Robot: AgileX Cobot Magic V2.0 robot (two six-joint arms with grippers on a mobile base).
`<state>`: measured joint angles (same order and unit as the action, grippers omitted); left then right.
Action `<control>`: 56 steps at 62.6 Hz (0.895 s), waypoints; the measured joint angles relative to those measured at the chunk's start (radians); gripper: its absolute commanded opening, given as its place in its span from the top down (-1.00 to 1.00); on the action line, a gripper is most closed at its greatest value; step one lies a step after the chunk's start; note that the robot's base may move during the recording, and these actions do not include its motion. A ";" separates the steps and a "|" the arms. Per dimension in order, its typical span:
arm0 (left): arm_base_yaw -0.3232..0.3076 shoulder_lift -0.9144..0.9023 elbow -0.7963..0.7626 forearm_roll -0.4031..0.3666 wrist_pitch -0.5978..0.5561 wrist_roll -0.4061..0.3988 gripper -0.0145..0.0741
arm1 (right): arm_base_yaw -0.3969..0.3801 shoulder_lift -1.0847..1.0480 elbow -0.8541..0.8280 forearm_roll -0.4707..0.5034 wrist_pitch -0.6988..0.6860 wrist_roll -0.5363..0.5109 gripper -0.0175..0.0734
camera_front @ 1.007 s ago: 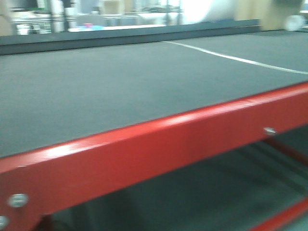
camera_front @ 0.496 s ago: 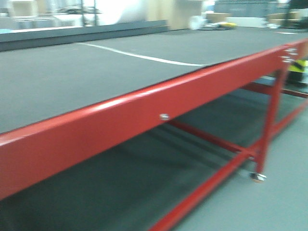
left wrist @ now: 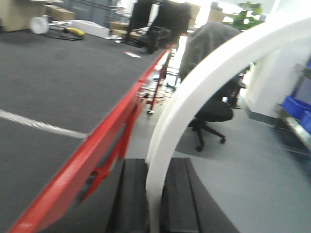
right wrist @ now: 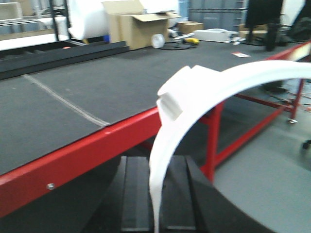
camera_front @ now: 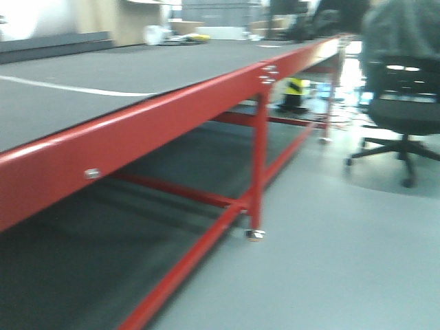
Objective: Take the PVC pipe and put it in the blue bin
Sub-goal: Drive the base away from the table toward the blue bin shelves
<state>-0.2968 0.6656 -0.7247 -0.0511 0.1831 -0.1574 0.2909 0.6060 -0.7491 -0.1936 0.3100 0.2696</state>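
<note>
Where the left fingers (left wrist: 130, 196) meet at the bottom of the left wrist view, a white pipe (left wrist: 204, 73) is clamped between the two black pads, touching both. It rises from them, then bends in a wide, smooth arc up and to the right until it leaves the picture at the upper right corner. On this stretch it is plain matt white and round.

In the right wrist view the right fingers (right wrist: 137, 194) are likewise clenched on a white pipe (right wrist: 233, 80), which climbs from between the black pads and curves over to the right edge. Here a thicker collar (right wrist: 172, 99) with a stepped, squarish end sits on the bend. Whether the two views show one pipe or two I cannot tell.

The pipe is held in the air beside the red edge of the desk (camera_front: 137, 65), out over the grey floor (camera_front: 330, 261). The desk is long, with a dark grey top, a red steel frame and a white line (camera_front: 69, 88) across it. A black office chair (camera_front: 405, 117) stands near its far end, with something grey draped over its back. At the right edge of the left wrist view a blue bin (left wrist: 295, 104) sits on a rack, blurred, well apart from the pipe.
</note>
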 measured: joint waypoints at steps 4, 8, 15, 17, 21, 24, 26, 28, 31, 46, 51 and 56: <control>0.000 0.000 0.000 0.000 0.000 0.000 0.92 | 0.000 0.000 0.000 0.000 0.000 0.000 0.98; 0.000 0.000 0.000 0.000 0.000 0.000 0.92 | 0.000 0.000 0.000 0.000 0.000 0.000 0.98; 0.000 0.000 0.000 0.000 0.000 0.000 0.92 | 0.000 0.000 0.000 0.000 0.000 0.000 0.98; 0.000 0.000 0.000 0.000 0.000 0.000 0.92 | 0.000 0.000 0.000 0.000 0.000 0.000 0.98; 0.000 0.000 0.000 0.000 0.000 0.000 0.92 | 0.000 0.000 0.000 0.000 0.000 0.000 0.98; 0.000 0.000 0.000 0.000 0.000 0.000 0.92 | 0.000 0.000 0.000 0.000 0.000 0.000 0.98; 0.000 0.000 0.000 0.000 0.000 0.000 0.92 | 0.000 0.000 0.000 0.000 0.000 0.000 0.98; 0.000 0.000 0.000 0.000 0.000 0.000 0.92 | 0.000 0.000 0.000 0.000 0.000 0.000 0.98; 0.000 0.000 0.000 0.000 0.000 0.000 0.92 | 0.000 0.000 0.000 0.000 0.000 0.000 0.98; 0.000 0.000 0.000 0.000 0.000 0.000 0.92 | 0.000 0.000 0.000 0.000 0.000 0.000 0.98; 0.000 0.000 0.000 0.000 0.000 0.000 0.92 | 0.000 -0.002 0.000 0.000 0.000 0.000 0.98; 0.000 0.000 0.000 0.000 0.000 0.000 0.92 | 0.000 -0.002 0.000 0.000 0.000 0.000 0.98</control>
<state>-0.2968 0.6656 -0.7247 -0.0511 0.1826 -0.1574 0.2909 0.6042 -0.7491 -0.1936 0.3100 0.2696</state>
